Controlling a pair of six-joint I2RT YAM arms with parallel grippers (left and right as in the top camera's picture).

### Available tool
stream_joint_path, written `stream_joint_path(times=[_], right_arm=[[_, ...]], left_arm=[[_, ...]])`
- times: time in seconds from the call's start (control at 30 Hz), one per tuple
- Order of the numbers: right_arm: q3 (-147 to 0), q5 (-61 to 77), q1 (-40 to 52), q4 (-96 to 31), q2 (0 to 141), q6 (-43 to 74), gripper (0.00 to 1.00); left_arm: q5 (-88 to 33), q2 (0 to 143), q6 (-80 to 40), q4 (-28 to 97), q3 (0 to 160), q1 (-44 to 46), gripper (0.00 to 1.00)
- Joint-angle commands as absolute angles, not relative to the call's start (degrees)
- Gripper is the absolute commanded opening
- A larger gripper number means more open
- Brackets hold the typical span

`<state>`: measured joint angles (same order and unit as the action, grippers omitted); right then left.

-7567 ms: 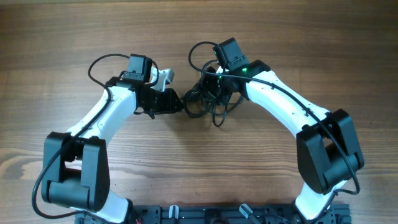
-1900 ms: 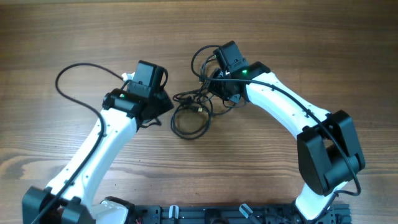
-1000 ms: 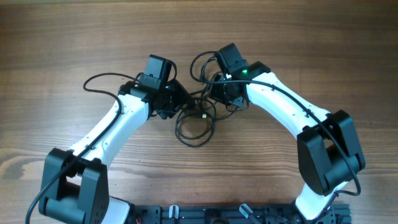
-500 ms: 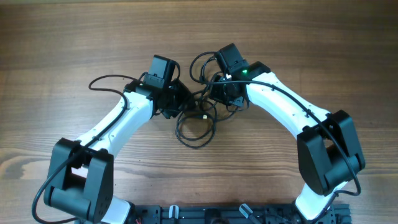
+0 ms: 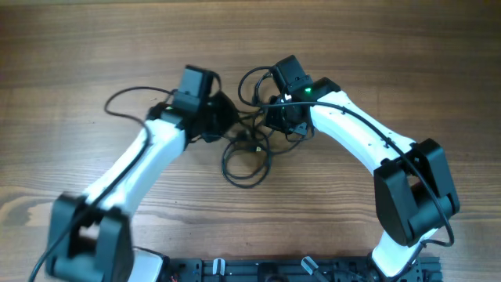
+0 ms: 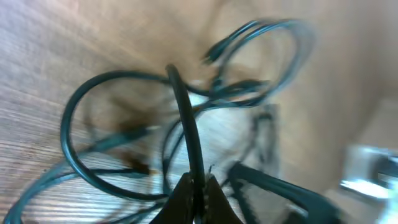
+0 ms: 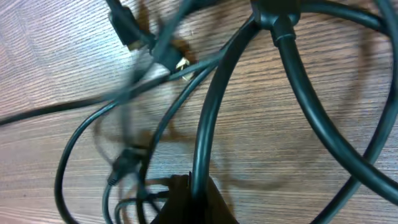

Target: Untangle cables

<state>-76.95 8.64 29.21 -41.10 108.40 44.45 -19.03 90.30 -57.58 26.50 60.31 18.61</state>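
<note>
Where the two arms rise from the near edge of the tabletop (image 5: 250, 227), we record the left arm (image 5: 133, 176) as blurred in the overhead view. The right arm (image 5: 352, 137) is sharp, with a green light (image 5: 308, 88) lit near its wrist. Between them, nearest the base, one strand of the cables (image 5: 245, 163) lies in a loose open loop flat on the wood. Just beyond that loop the cords bunch into a small tangle, with one wrist at each side of it.

Left gripper (image 6: 196, 198): clenched. In its own camera the fingertips pinch a single black strand, which runs straight away from them and crosses a wider loop. Farther on, that view is smeared; we make out more loops and a plug end (image 6: 214, 53), nothing finer.

Right gripper (image 7: 189, 198): clenched likewise, grasping one thick strand of the cables. The strand runs from between its fingertips up to a moulded junction (image 7: 273, 15) at the top edge of its view. Thinner cords cross beside it on the wood, and a dark plug (image 7: 127, 28) lies beyond them.

Farthest out, a black wire (image 5: 125, 98) arcs from the left wrist over the wood. A second wire (image 5: 249, 78) loops beside the right wrist.
</note>
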Motion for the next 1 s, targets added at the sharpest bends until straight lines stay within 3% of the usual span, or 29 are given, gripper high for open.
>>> stream_joint_path(times=[0.0, 0.5, 0.7, 0.97], right_arm=[[-76.36, 8.73, 29.08, -41.19, 107.68, 43.51, 0.04], [-76.36, 7.05, 29.08, -41.17, 108.14, 43.64, 0.04], [-76.36, 7.05, 29.08, -41.08, 109.78, 43.66, 0.04], [-76.36, 6.83, 29.06, -38.79, 112.49, 43.66, 0.04]], left_arm=[[-20.01, 77.65, -55.72, 25.89, 61.08, 12.69, 0.04], [-21.61, 49.54, -55.96, 18.28, 61.08, -7.4, 0.04], [-18.52, 47.24, -55.99, 11.29, 61.08, -13.82, 0.04], [-15.09, 47.35, -57.78, 11.33, 61.08, -21.41, 0.04]])
